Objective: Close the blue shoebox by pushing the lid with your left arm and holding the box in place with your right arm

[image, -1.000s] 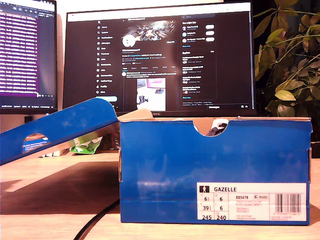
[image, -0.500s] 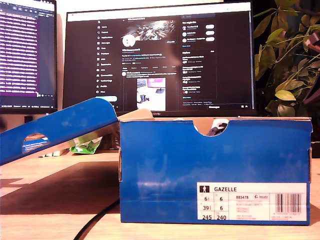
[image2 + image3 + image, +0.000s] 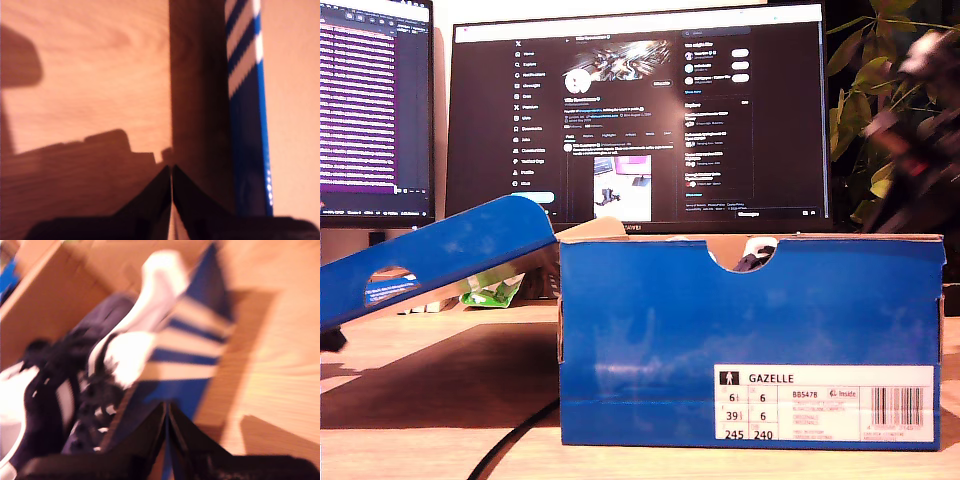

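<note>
Box [image 3: 750,340] sits mid-desk, lid [image 3: 430,255] flopped open toward the exterior view's left; both my first gripper [image 3: 171,172] and second gripper [image 3: 167,410] are clenched empty, so brace the striped wall before pushing the lid.

Shoebox [image 3: 750,340] on the table [image 3: 440,420], lid [image 3: 435,255] at the exterior view's left, monitors [image 3: 640,120] behind.

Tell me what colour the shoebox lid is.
Blue; the open lid shows best in the exterior view.
</note>
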